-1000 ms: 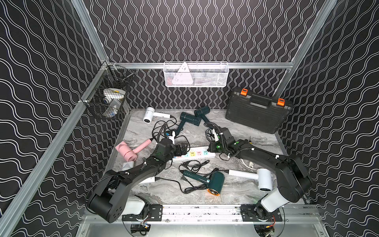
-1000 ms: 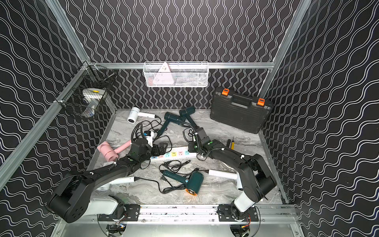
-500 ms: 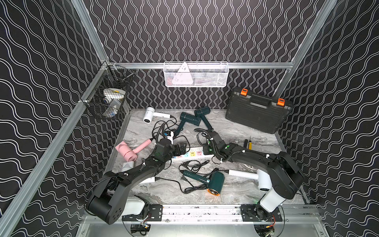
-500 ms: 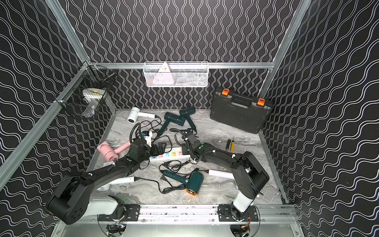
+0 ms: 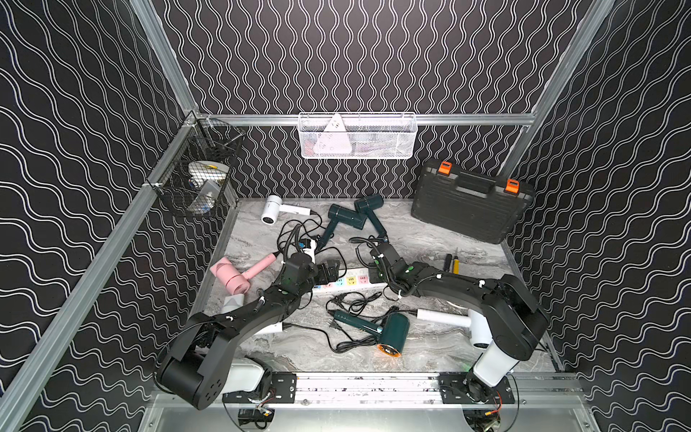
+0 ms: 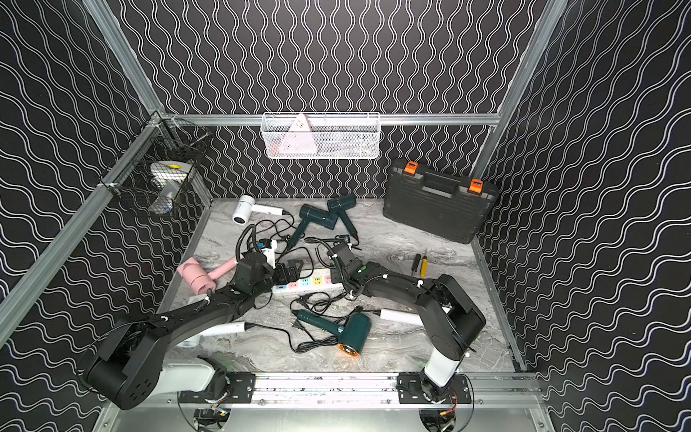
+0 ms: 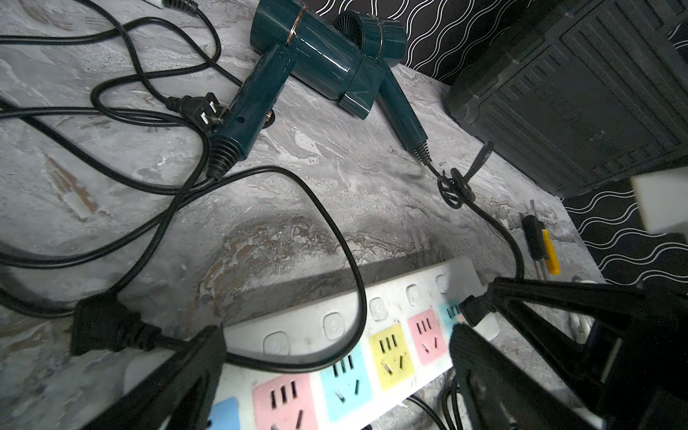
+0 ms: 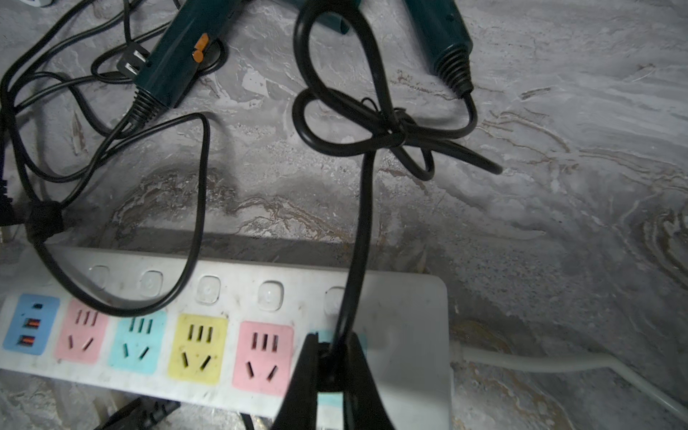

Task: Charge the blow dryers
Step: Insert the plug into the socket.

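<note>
Currently the plug-in step is judged in hand. On the desk (image 5: 430,239), the power strip (image 8: 223,294) is straddled by the left gripper (image 7: 337,335), spread wide, nothing held. The dark green blow dryer (image 5: 368,204) lies well behind the strip. Its plug (image 8: 329,357) is pinched by the right gripper (image 8: 333,340) at the teal end socket (image 8: 329,404). Seating cannot be told. Next, a straight downward press is called for.
</note>
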You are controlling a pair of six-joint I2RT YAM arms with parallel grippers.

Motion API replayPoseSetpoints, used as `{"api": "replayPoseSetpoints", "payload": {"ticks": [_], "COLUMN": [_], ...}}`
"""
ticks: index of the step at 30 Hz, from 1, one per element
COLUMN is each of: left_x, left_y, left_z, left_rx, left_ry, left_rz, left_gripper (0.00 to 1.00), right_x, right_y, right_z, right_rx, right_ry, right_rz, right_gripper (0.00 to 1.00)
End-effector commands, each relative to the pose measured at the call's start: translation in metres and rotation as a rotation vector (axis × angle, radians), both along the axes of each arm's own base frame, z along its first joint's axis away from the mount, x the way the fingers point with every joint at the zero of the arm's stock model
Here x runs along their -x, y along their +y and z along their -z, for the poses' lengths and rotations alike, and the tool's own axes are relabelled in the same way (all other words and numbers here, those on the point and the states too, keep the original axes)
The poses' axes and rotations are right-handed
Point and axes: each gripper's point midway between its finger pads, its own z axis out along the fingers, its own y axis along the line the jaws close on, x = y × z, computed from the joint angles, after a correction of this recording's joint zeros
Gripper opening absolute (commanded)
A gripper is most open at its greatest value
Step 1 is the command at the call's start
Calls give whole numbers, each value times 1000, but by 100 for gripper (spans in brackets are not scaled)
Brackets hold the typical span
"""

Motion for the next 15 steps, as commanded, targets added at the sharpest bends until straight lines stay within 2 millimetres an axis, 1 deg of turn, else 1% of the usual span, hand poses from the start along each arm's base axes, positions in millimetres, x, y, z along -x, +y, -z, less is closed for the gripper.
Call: {"api": "replayPoseSetpoints", "payload": {"ticks": [1, 7, 15], "left_x": [-2, -2, -1], "left_y": [1, 1, 1], "left_z": [-4, -5, -5], "left_rx": [10, 11, 13], "left_ry": [-16, -19, -22], "left_rz": [-10, -10, -7], "left_gripper": [99, 99, 99], "right_x": [-1, -1, -4], "right_y": [0, -1, 2], "right_z": [2, 7, 6], "right_rx": [-11, -8, -8], "right_ry": [-7, -5, -24], "right_rz": [26, 30, 26], "right_gripper": [0, 0, 0]}}
